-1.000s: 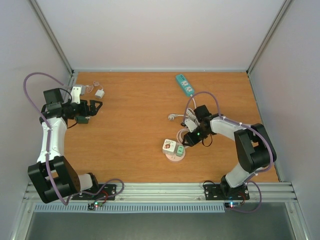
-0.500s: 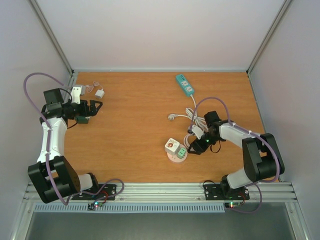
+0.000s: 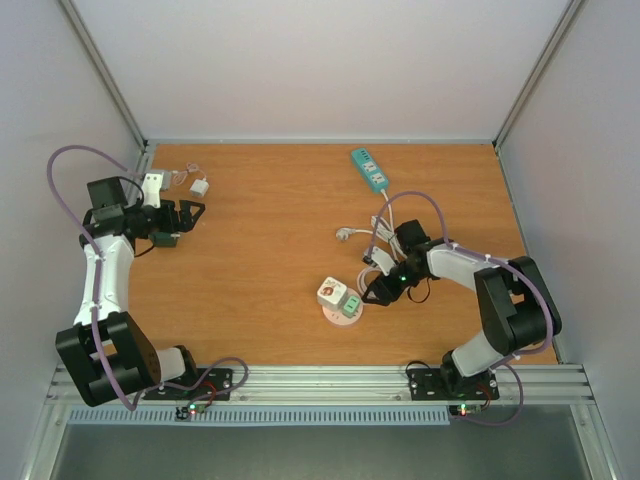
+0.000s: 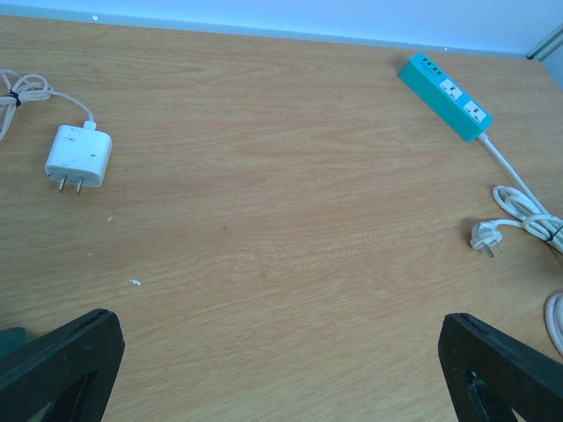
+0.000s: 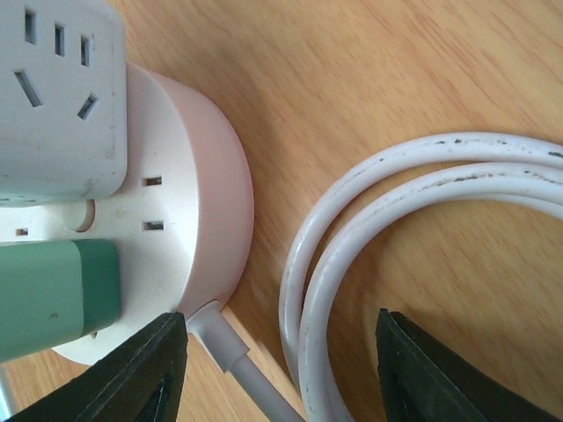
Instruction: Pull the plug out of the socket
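A round pale pink socket (image 3: 339,311) lies on the wooden table, also close up in the right wrist view (image 5: 198,229). A green plug (image 3: 351,305) (image 5: 53,294) and a white adapter block (image 3: 330,292) (image 5: 57,97) are plugged into its top. My right gripper (image 3: 378,290) (image 5: 281,374) is open beside the socket's right edge, its fingers either side of the socket's white cable (image 5: 325,290). My left gripper (image 3: 185,215) (image 4: 281,387) is open and empty at the far left, well away from the socket.
A teal power strip (image 3: 369,169) (image 4: 444,95) lies at the back, its white cord (image 3: 360,233) coiled near my right arm. A white charger (image 3: 200,187) (image 4: 77,156) with its thin cable lies at the far left corner.
My right gripper swung out to the right and back left, and the socket with its plugs slid left with it. The left arm has not moved.
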